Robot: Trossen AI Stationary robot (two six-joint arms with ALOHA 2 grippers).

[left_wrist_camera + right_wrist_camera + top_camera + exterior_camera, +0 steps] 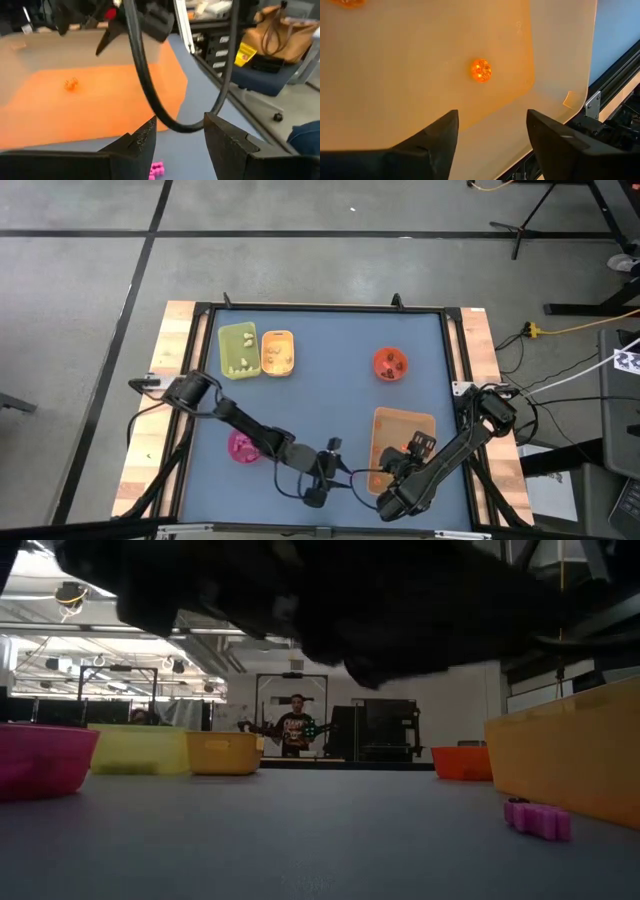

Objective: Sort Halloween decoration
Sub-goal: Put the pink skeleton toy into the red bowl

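A pink Halloween trinket [156,170] lies on the blue table beside the near wall of the big orange-tan tray [400,425]; the low view shows this pink trinket [537,819] too. My left gripper [180,125] hovers open just above and short of it, pointing toward the tray, in the high view at the left gripper [335,472]. My right gripper [492,117] stands open over the tray, slanting down, nothing between its fingers. An orange trinket [481,70] rests on the tray floor below it, also visible as the orange trinket [71,84].
A pink bowl [243,445] sits near my left arm. A green tray [238,350] and a small orange tray [277,352] stand at the far left, a red bowl [390,364] at the far right. A black cable [145,85] loops between the grippers.
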